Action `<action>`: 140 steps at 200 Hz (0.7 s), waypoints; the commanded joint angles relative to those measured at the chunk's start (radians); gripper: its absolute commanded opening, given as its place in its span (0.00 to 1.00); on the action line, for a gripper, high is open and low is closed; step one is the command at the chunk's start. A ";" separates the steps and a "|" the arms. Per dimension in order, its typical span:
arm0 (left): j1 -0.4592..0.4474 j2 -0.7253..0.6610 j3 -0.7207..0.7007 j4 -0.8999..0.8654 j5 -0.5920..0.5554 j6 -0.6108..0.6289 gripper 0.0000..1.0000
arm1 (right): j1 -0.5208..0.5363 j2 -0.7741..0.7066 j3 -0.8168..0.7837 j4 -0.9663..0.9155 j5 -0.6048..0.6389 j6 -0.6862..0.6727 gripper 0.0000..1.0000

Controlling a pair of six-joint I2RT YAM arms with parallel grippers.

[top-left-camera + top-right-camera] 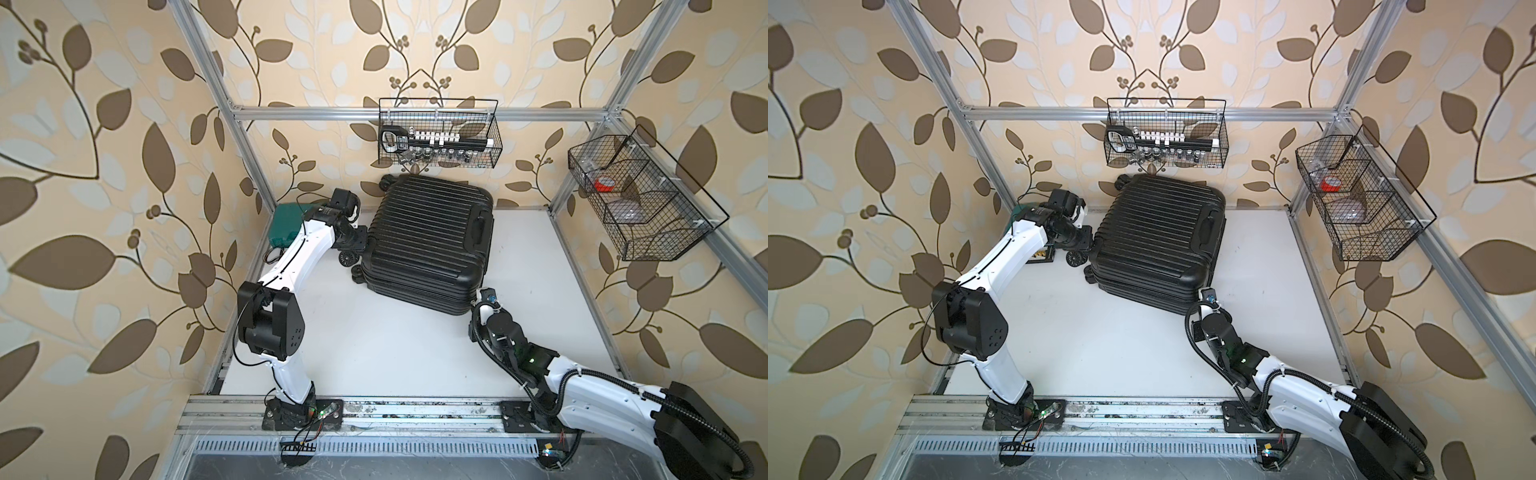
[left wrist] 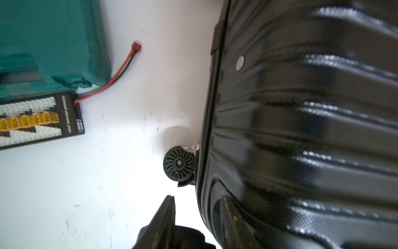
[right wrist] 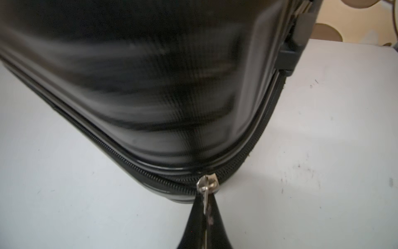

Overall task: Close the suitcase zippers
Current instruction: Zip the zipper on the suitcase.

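1. black ribbed hard-shell suitcase (image 1: 428, 232) is laid flat toward the back of the white table (image 1: 374, 345), shells together.
2. the small silver zipper pull (image 3: 206, 183), pinched at the near right corner, could be lost from so thin a grip, or the slider jammed in the curved black zipper track (image 3: 129, 163) if dragged off the seam's line.
3. the case could be slid along if not braced.
4. the right gripper (image 3: 205, 207) is held low, jaws clamped on the pull.
5. the left gripper (image 2: 197, 200) is set at the wheel side near a black caster wheel (image 2: 178, 162), jaws apart astride the shell's edge; a firm pinch cannot be confirmed.
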 commanded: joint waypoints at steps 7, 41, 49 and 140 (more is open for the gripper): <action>-0.029 -0.104 -0.082 -0.148 0.215 0.011 0.40 | -0.054 0.009 0.051 0.024 -0.095 -0.016 0.00; -0.030 -0.251 -0.127 -0.063 0.131 0.041 0.60 | -0.084 0.004 0.044 0.026 -0.135 -0.009 0.00; -0.029 -0.289 -0.140 -0.015 0.135 0.064 0.64 | -0.085 0.004 0.043 0.023 -0.134 -0.005 0.00; -0.408 -0.314 -0.261 0.354 0.166 0.798 0.81 | -0.087 -0.033 0.011 0.022 -0.136 0.014 0.00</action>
